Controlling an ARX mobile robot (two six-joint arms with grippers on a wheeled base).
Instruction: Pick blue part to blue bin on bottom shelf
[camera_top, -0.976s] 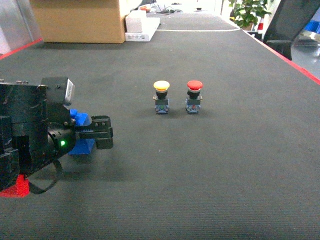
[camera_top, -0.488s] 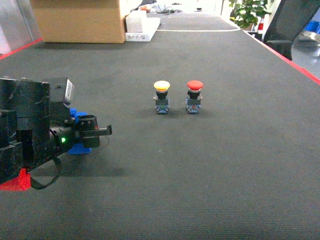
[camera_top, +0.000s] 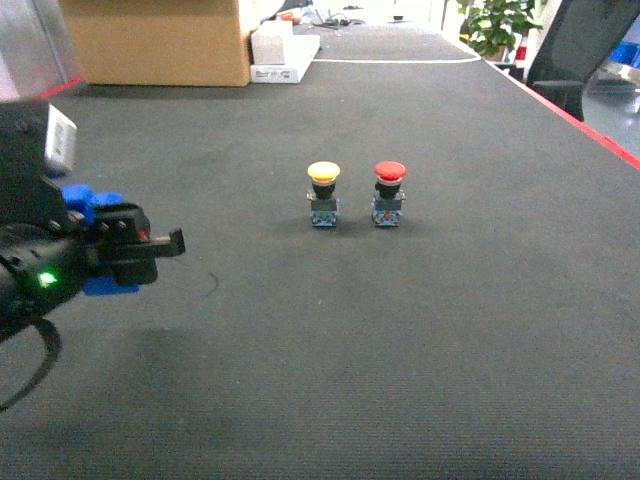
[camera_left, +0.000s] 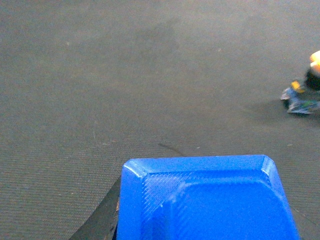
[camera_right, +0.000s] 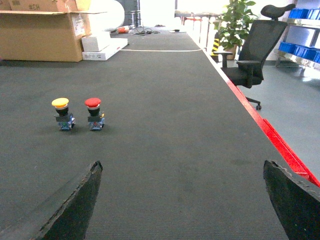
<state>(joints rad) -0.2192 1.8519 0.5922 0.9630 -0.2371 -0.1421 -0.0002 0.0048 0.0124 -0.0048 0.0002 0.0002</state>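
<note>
Fingers of the left gripper (camera_top: 130, 250) are clamping the blue part (camera_top: 92, 204), holding it off the dark ribbed mat (camera_top: 400, 330); in the head view blue plastic is showing above and below the black jaws, to the left of the yellow push button (camera_top: 323, 192) and nearer the camera. In the left wrist view the blue part (camera_left: 205, 197) is filling the lower middle, a moulded piece with chamfered corners and a raised rim, and the yellow push button (camera_left: 306, 90) is sitting at the right edge. The red push button (camera_top: 388, 192) is standing just right of the yellow one, apart from it. The right gripper (camera_right: 182, 200) is hanging with its two dark fingertips (camera_right: 75, 205) spread wide, gripping nothing. Behind the yellow button, a cardboard box (camera_top: 160, 40) is resting at the mat's far edge.
</note>
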